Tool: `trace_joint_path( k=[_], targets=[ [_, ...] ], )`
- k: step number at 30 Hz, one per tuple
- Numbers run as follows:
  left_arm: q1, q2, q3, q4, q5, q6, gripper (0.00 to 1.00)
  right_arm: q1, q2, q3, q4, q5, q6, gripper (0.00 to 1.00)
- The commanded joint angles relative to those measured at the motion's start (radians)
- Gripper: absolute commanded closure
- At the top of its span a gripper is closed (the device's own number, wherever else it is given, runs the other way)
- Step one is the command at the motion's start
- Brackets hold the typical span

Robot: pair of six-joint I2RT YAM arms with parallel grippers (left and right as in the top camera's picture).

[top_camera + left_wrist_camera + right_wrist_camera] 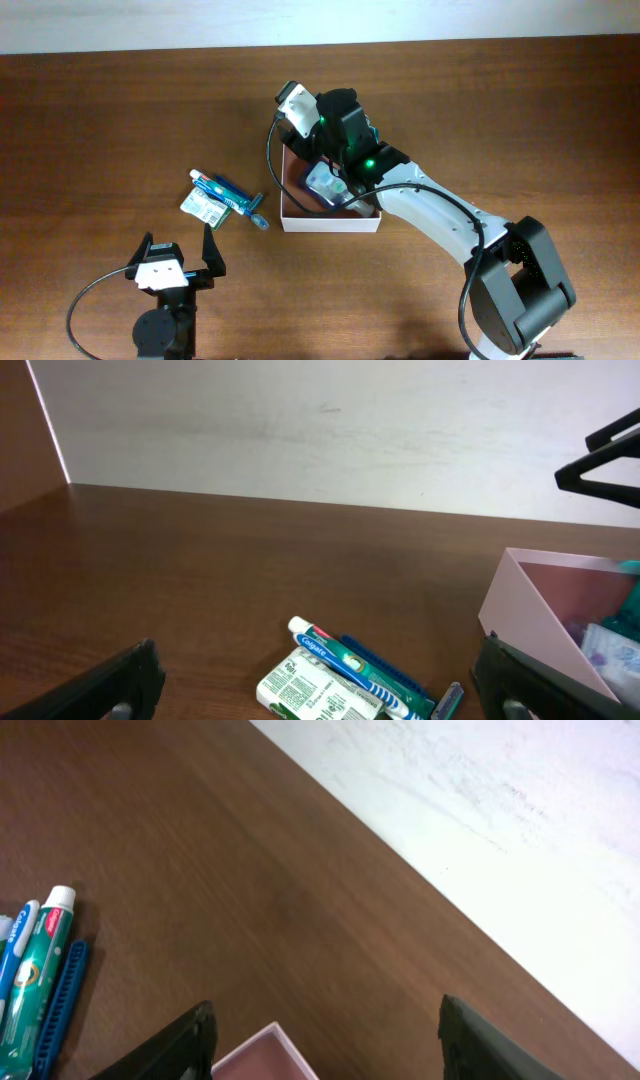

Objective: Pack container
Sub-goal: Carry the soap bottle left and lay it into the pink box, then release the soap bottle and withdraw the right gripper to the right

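The container (330,224), a shallow white-walled box with a reddish-brown inside, stands mid-table. It holds a clear bottle with a bluish label (325,184) and something teal under the arm. My right gripper (312,150) hangs over the box's far left corner, open and empty. In the right wrist view, that corner (265,1055) shows between its fingers (325,1030). My left gripper (180,248) is open and empty near the front edge. In the left wrist view (320,695) it faces the loose toiletries, with the container (545,615) at the right.
A toothpaste tube (225,190) (340,650) (35,980), a green-and-white packet (203,205) (310,690), a blue toothbrush (12,945) and a razor (258,220) (448,700) lie together left of the container. A white wall borders the table's far edge.
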Motion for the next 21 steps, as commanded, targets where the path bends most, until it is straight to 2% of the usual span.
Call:
trace_joint_path(
  k=[1, 7, 14, 18, 21],
  targets=[
    [0.006, -0.008, -0.008, 0.001, 0.011, 0.013, 0.01, 0.005, -0.047, 0.027, -0.026, -0.005, 0.019, 0.36],
    [0.006, -0.008, -0.008, 0.001, 0.011, 0.013, 0.00, 0.005, -0.172, 0.029, -0.169, 0.013, 0.106, 0.36],
    [0.006, -0.008, -0.008, 0.001, 0.011, 0.013, 0.01, 0.005, -0.394, 0.029, -0.478, 0.059, 0.208, 0.36],
    [0.006, -0.008, -0.008, 0.001, 0.011, 0.013, 0.00, 0.003, -0.533, 0.029, -0.708, 0.230, 0.280, 0.35],
    [0.006, -0.008, -0.008, 0.001, 0.011, 0.013, 0.00, -0.008, -0.612, 0.029, -0.843, 0.365, 0.362, 0.29]
  ],
)
